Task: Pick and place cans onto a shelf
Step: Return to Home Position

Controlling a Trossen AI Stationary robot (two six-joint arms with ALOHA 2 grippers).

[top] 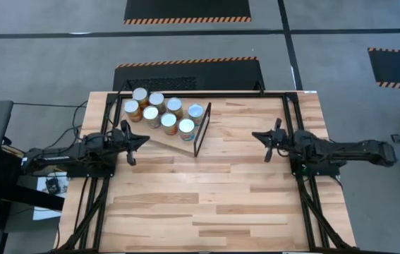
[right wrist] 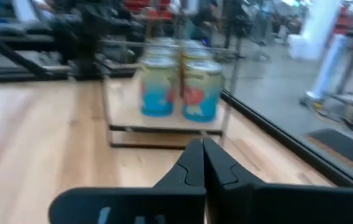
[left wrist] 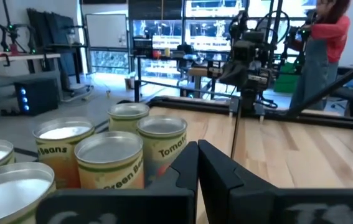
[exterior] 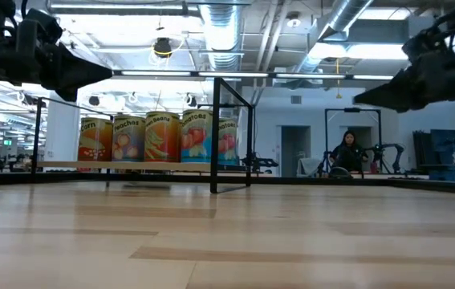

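High view: eight cans stand packed on the shelf, far-left part of the table. Left gripper and right gripper hover well apart, both w/ fingers pressed together, holding nothing. Low view: cans in a row on the board, arms above it. Wrist views: each claw's tips meet, empty. Judgement: placing looks done, return to rest pose in hand; next move needs only a clean retreat, no brushing the black frame.

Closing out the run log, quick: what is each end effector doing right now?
Left dark two-finger end effector: closed, holding nothing.
Right dark two-finger end effector: closed, holding nothing.
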